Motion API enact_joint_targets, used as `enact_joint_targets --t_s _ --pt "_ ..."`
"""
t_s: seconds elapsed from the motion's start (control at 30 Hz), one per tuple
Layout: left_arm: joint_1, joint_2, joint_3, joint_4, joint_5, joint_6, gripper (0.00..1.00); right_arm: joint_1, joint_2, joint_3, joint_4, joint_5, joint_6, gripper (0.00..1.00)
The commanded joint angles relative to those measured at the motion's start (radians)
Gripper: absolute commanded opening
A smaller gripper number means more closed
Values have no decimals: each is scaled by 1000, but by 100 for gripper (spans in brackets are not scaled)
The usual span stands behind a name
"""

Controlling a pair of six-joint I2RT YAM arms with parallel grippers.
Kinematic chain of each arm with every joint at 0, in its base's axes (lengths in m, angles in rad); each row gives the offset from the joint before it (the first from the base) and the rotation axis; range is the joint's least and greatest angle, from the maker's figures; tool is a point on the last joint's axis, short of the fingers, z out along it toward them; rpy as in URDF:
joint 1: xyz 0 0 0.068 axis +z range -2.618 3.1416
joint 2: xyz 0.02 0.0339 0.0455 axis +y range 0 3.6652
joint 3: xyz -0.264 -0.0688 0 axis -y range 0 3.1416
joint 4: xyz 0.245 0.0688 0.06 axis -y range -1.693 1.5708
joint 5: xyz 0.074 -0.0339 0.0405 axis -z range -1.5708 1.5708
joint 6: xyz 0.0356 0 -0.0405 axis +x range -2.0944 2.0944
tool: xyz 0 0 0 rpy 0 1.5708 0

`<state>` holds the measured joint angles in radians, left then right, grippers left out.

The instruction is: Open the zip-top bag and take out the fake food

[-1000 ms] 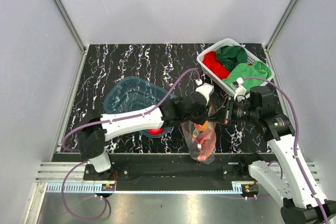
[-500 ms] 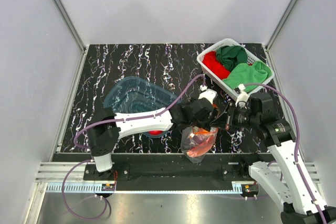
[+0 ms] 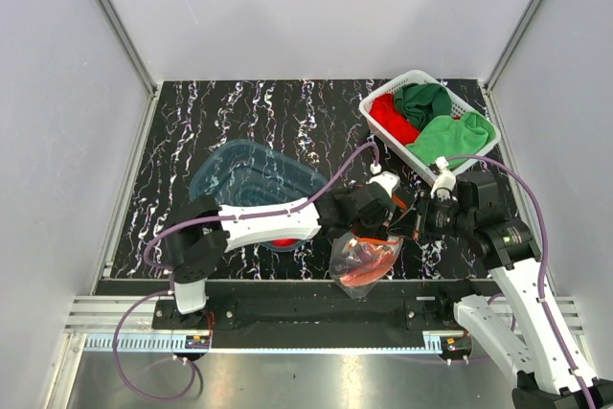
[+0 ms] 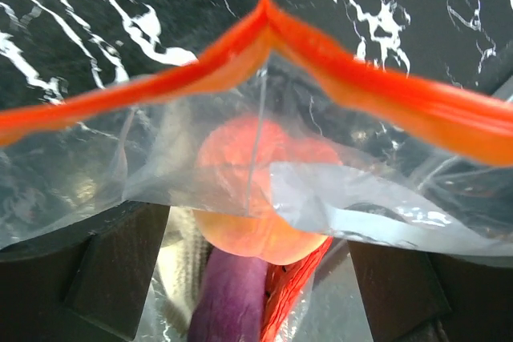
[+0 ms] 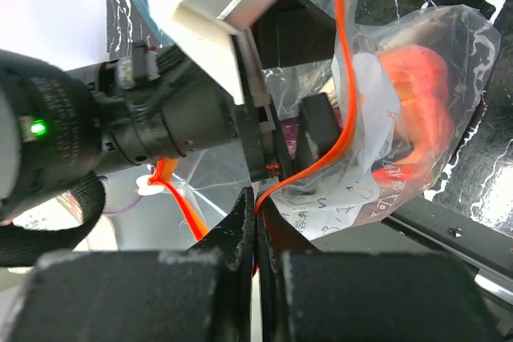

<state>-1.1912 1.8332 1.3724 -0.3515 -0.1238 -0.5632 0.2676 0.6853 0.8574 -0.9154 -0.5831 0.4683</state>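
Low centre on the black marbled tabletop (image 3: 192, 122), the left pincer (image 3: 372, 233), its fingers (image 4: 120, 270) spread wide in its wrist view, meets the clear crinkly zip-top bag (image 3: 362, 261) holding an orange-peach plastic fruit (image 4: 248, 190), while only the right wrist view shows the right pincer (image 5: 255, 202) clenched on the orange-red zip strip (image 5: 346, 78).

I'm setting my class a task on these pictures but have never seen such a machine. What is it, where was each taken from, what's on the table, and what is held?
Two robot arms, each ending in a two-finger gripper. The top picture looks down on a black marbled table with a blue tub, a white basket of cloths and a zip-top bag. The others come from cameras on the wrists. The right gripper pinches the bag's orange zip strip; the left gripper, open, faces a peach-coloured fruit inside.
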Motion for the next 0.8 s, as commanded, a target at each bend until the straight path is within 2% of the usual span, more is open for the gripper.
enact_joint_targets --t_s 0.0,0.1,0.2,0.33,0.37,0.47,0.53,0.6,0.77 --pt "-1 38 16 -10 81 -14 94 7 -10 19 7 11 -20 0" --pt "2 72 28 -9 107 -20 94 7 -10 19 7 17 -17 0" --pt "2 87 31 8 105 -20 88 7 -12 20 6 26 -19 0" --pt "1 63 30 8 61 -7 65 7 -12 22 6 31 -19 0" --pt "2 40 30 8 55 -4 50 7 -9 23 7 32 -19 0" --pt "2 -6 37 8 36 14 35 7 -12 28 9 52 -19 0" --pt "2 -35 45 5 35 37 31 7 -12 35 6 86 -20 0" --pt "1 -49 76 -13 32 60 21 7 -10 55 7 129 -23 0" --pt "2 -71 194 -79 20 134 10 7 2 75 15 198 -7 0"
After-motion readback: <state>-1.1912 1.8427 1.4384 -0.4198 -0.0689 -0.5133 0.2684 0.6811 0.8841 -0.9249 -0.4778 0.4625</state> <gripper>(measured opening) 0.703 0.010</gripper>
